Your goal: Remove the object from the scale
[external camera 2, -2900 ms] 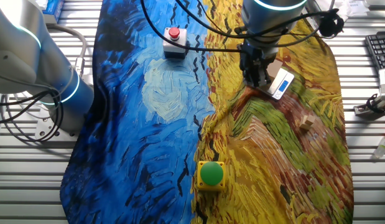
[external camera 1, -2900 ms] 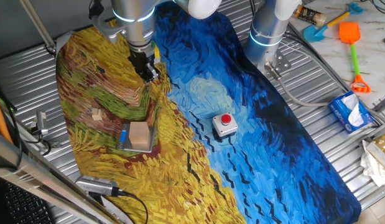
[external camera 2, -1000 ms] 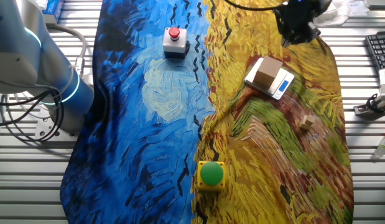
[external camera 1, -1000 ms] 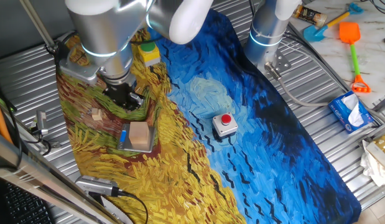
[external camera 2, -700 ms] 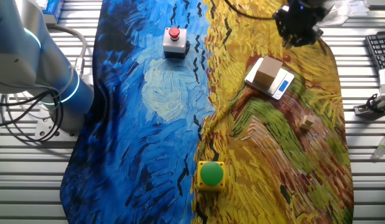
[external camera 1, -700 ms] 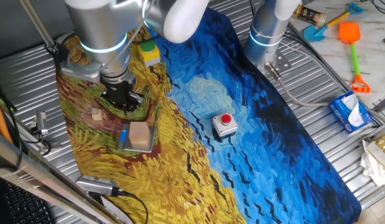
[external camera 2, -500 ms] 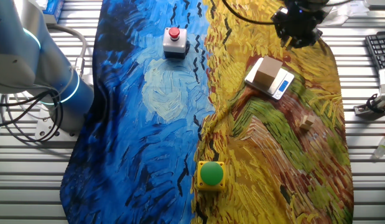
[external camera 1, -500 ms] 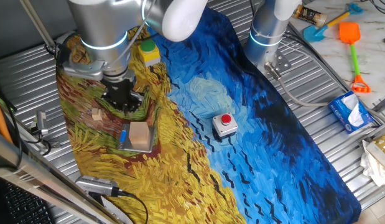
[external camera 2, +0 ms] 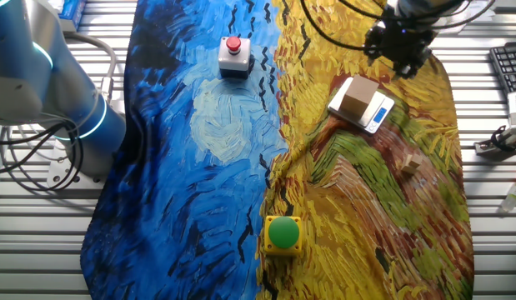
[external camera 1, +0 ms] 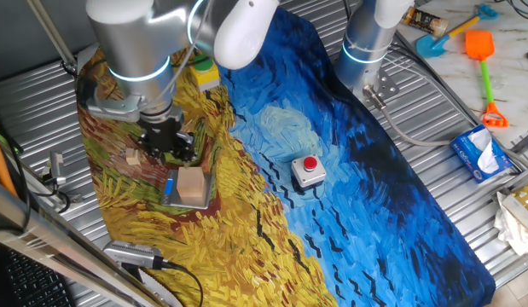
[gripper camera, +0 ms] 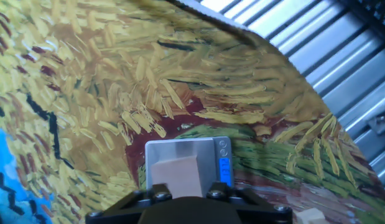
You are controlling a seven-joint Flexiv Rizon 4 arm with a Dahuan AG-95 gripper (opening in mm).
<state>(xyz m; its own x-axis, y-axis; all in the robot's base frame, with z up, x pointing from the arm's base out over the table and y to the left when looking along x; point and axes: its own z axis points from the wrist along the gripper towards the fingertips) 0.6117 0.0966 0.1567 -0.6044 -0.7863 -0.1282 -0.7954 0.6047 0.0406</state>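
Observation:
The object, a light-tan wooden cube (external camera 1: 191, 184), sits on the scale (external camera 1: 171, 189), a thin grey plate with a blue strip, on the yellow part of the painted cloth. Both also show in the other fixed view, cube (external camera 2: 355, 98) and scale (external camera 2: 379, 112). My gripper (external camera 1: 167, 143) hangs just behind the scale, apart from the cube; the other fixed view shows it (external camera 2: 399, 48) too. In the hand view the cube (gripper camera: 178, 176) and scale (gripper camera: 186, 149) lie just ahead of the gripper's black body (gripper camera: 186, 210). The fingertips are hidden.
A small tan wooden bit (external camera 1: 131, 158) lies left of the scale. A grey box with a red button (external camera 1: 309, 170) stands on the blue part of the cloth. A yellow box with a green button (external camera 2: 283, 233) stands further off. The metal table edge (gripper camera: 360, 68) is close.
My gripper has moved sideways, closer to the scale. The cube and the scale have not moved.

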